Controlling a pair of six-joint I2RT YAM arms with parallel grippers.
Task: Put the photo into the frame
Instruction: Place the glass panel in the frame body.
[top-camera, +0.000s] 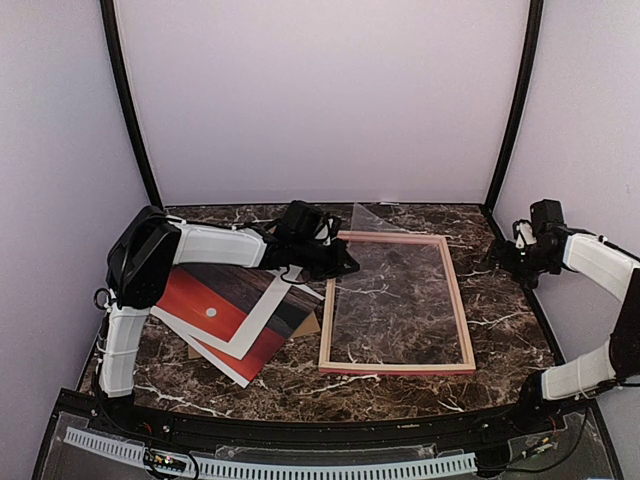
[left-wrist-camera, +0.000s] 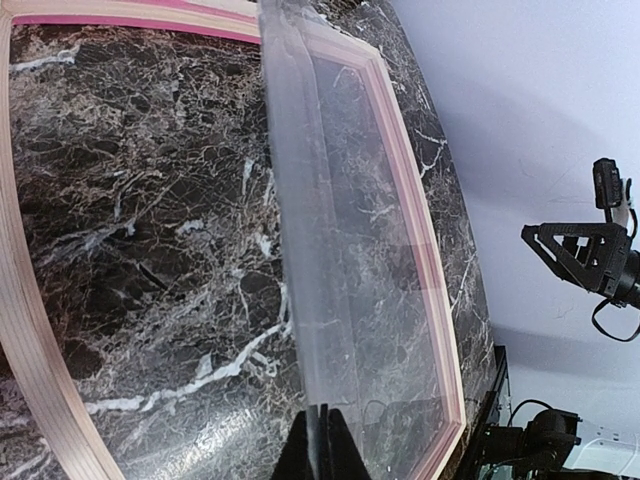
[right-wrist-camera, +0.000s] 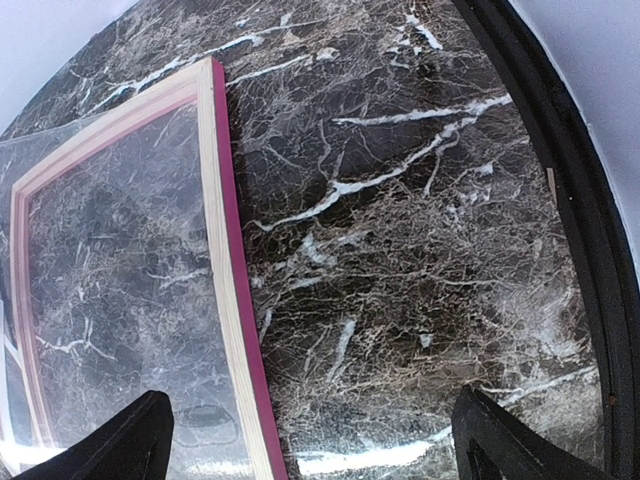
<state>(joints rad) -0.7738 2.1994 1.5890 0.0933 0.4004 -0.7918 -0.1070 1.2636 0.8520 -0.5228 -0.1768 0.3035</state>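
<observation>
Photo (top-camera: 215, 310) lies face up near the table's (top-camera: 500, 330) left edge, on brown cardboard (top-camera: 310, 325), under the left arm. Frame (top-camera: 395, 368) lies flat, centre-right. Left gripper (left-wrist-camera: 318, 440) is clamped tight on the clear pane (left-wrist-camera: 310, 250), which tilts up over the frame's left rail. Right gripper (right-wrist-camera: 312, 420) is spread wide and empty, near the table's right edge.

1. Left end effector (left-wrist-camera: 318, 445) is pinched tight on the clear pane (left-wrist-camera: 340, 250) edge.
2. Pane's tilted up over the pink frame (left-wrist-camera: 30, 330), which lies flat on the marble surface (left-wrist-camera: 150, 200).
3. Right end effector (left-wrist-camera: 585, 255) hangs well apart, jaws spread.
</observation>
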